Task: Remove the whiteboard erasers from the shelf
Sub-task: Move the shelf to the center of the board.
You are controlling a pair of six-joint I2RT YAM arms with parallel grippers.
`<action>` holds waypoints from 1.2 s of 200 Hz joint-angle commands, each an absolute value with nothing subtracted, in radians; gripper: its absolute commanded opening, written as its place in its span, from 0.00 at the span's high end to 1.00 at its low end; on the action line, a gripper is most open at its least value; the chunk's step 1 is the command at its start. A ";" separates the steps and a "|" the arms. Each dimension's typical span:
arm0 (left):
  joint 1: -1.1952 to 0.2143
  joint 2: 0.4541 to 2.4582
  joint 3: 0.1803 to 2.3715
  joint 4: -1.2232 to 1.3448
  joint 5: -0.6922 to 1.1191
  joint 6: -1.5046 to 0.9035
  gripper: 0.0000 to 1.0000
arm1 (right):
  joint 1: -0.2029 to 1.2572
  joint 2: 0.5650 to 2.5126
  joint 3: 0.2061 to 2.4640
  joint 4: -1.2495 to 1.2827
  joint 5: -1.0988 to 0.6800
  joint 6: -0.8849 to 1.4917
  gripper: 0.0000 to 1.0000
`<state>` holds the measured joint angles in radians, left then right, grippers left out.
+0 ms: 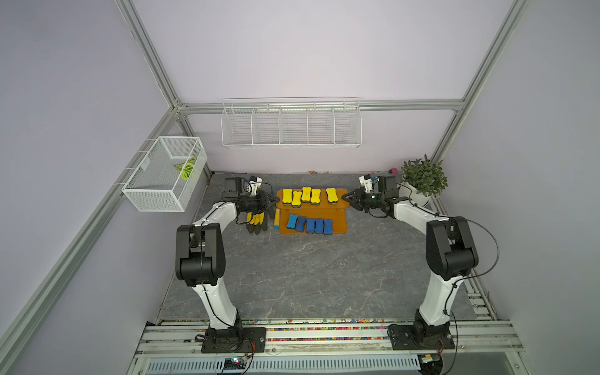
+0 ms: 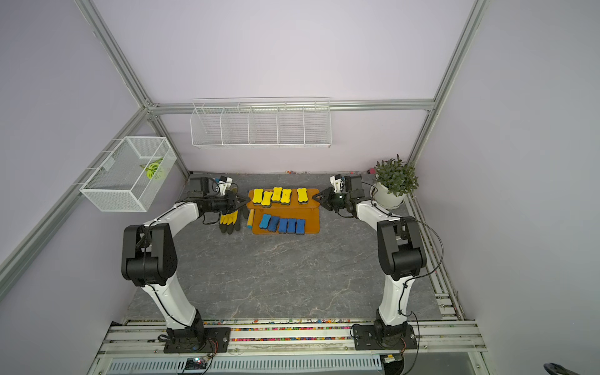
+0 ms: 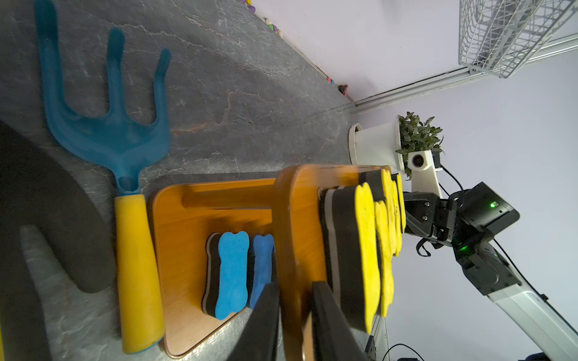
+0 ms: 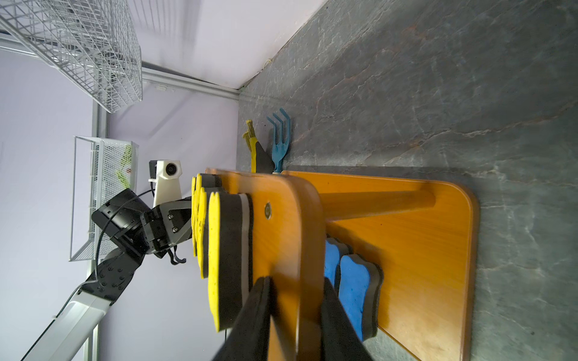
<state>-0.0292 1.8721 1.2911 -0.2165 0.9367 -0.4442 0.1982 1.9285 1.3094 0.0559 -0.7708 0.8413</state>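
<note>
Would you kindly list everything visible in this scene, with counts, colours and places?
table: one, grey marbled, spanning the workspace
shelf: one, orange-brown, far middle of table
yellow erasers: five, yellow tops on dark undersides, shelf's upper tier
blue erasers: five, blue tops, shelf's lower tier
glove: one, yellow and black, on table left of shelf
garden fork: one, blue head and yellow handle, between glove and shelf
wire rack: one, white, back wall
mesh basket: one, white, left wall, green leaf inside
potted plant: one, green in white pot, far right corner
left gripper: one, black, fingers astride upper tier's left end
right gripper: one, black, fingers astride upper tier's right end
</note>
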 commanded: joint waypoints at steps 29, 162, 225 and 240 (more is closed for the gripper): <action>-0.071 1.870 1.258 -0.232 0.972 -0.462 0.89 | 0.206 1.872 1.259 0.022 -0.722 0.786 0.88; -0.155 1.739 1.128 -0.160 0.971 -0.526 0.93 | 0.167 1.721 1.097 -0.052 -0.678 0.707 0.92; -0.207 1.716 1.128 -0.160 0.957 -0.533 0.93 | 0.143 1.652 1.034 -0.087 -0.655 0.671 0.92; -0.220 1.707 1.124 -0.161 0.952 -0.536 0.93 | 0.134 1.637 1.021 -0.096 -0.653 0.663 0.92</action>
<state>-0.1513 1.7466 1.1400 -0.1566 0.8909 -0.5465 0.1211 1.6627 1.0565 -0.0292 -0.7296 0.7547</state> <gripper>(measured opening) 0.138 0.265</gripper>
